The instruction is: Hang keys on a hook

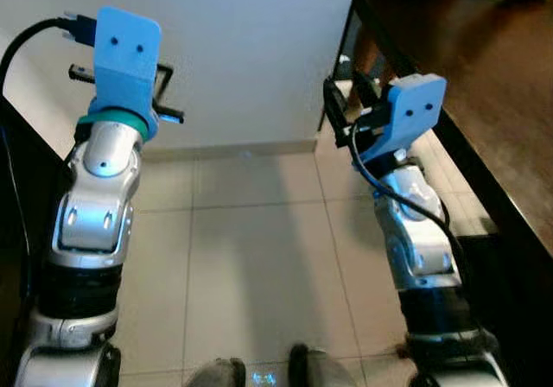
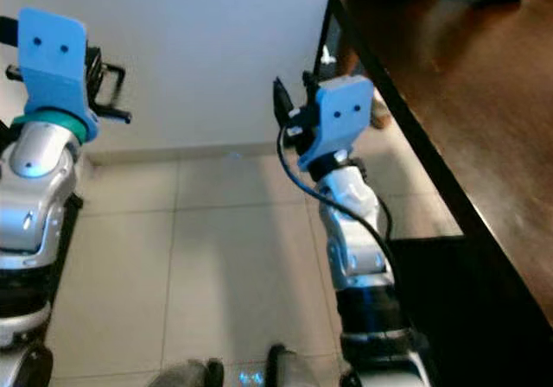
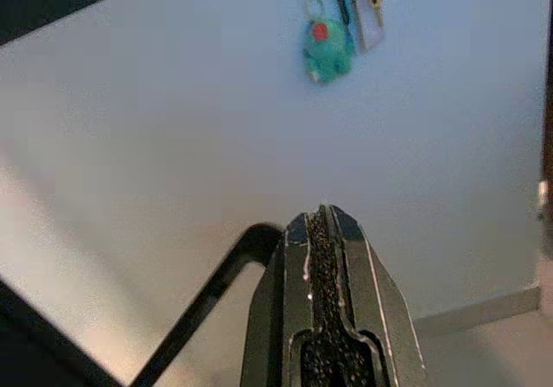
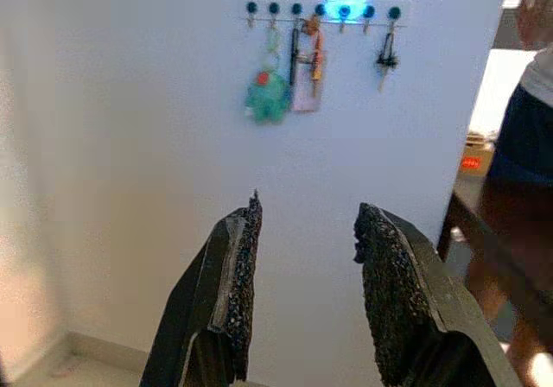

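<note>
A rail of several blue-knobbed hooks (image 4: 320, 11) runs high on the white wall. From it hang a teal plush keychain (image 4: 266, 93), a card on a strap (image 4: 304, 80) and a black bunch of keys (image 4: 385, 59) near the rail's right end. My right gripper (image 4: 307, 218) is raised toward the wall, open, with nothing between its fingers (image 4: 242, 257), and it stands well short of the rail. My left gripper (image 3: 321, 214) is also raised and shut, pads together with nothing seen in them. The plush (image 3: 328, 50) hangs far above it.
A dark wooden table (image 1: 484, 102) runs along my right side. A person (image 4: 527, 119) stands by the wall's right corner. Pale tiled floor (image 1: 251, 257) lies between me and the wall's skirting, with my feet (image 1: 259, 371) at the bottom.
</note>
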You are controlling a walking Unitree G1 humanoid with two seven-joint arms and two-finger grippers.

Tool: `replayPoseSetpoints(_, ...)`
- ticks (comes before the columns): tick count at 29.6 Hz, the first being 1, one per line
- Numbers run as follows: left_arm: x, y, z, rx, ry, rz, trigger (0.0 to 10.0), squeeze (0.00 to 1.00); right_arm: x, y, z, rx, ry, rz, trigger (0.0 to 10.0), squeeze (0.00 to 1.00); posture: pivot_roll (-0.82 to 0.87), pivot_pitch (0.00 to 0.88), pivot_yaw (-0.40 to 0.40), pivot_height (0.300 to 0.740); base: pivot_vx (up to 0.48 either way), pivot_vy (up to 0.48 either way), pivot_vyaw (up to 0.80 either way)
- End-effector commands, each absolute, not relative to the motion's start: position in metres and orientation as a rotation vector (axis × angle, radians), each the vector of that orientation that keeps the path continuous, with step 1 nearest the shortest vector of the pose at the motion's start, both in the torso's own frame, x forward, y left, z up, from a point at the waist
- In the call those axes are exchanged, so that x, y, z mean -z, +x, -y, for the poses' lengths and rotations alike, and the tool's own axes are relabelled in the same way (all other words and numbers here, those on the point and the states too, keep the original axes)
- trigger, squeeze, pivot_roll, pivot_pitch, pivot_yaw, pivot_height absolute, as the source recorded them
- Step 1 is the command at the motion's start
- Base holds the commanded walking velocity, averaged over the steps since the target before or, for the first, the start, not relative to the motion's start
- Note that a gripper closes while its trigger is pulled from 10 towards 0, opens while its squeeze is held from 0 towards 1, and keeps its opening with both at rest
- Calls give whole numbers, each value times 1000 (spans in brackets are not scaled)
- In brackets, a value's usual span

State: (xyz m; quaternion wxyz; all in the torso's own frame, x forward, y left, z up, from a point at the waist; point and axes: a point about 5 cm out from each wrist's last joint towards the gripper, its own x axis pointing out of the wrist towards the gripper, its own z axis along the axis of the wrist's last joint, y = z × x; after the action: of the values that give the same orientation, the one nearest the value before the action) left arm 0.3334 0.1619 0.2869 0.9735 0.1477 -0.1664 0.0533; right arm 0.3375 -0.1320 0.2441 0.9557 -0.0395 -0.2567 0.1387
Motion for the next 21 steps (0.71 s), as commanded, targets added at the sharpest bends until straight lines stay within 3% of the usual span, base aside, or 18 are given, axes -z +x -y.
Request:
replayPoseSetpoints(1, -285, 332, -171, -136, 308, 329, 10000, 0, -240, 338, 129, -283, -60, 504, 10000, 0, 79, 127, 103, 740, 480, 0, 0)
replayPoseSetpoints(5, -285, 332, -170, -135, 309, 328, 10000, 0, -239, 339, 131, -276, -49, 495, 10000, 0, 79, 129, 104, 740, 480, 0, -375)
replayPoseSetpoints(21, -286, 334, -169, -128, 309, 330, 10000, 0, -240, 341, 135, -256, -43, 494, 10000, 0, 79, 130, 106, 740, 480, 0, -778)
